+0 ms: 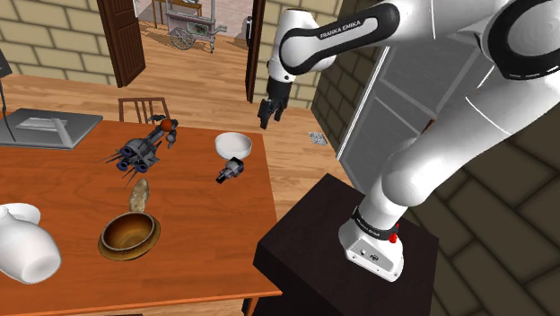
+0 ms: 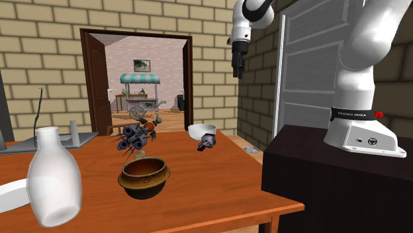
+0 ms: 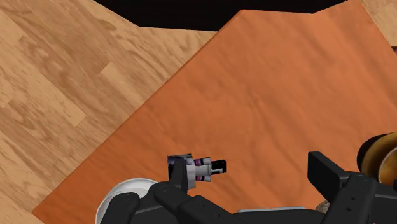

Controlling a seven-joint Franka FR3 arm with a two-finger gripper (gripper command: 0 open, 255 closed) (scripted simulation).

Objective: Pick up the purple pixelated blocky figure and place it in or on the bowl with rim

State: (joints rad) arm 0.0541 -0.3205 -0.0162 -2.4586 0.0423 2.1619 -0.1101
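The all-black two-finger gripper (image 1: pixel 270 112) hangs high in the upper middle of the shoulder view, well above the orange-brown wooden table (image 1: pixel 206 242). In the wrist view its fingers (image 3: pixel 325 172) stand wide apart with nothing clasped between them. The small purple-and-grey blocky figure (image 1: pixel 231 169) lies on its side on the table, just left of the shoulder view's centre. It touches or nearly touches the plain white round bowl (image 1: pixel 233 142) just above it in that view. In the wrist view the figure sits just beside one fingertip and is not held. The brown wooden bowl with a broad flared rim (image 1: pixel 130 254) stands in the lower left of the shoulder view, well apart from the figure. A tan, rock-like lump (image 1: pixel 139 195) is just above it. A dark grey spiky toy machine (image 1: pixel 144 148) sits left of centre, and a white round-bellied jug (image 1: pixel 27 253) lies at the lower left edge. The black box stand (image 1: pixel 314 242) fills the lower right.
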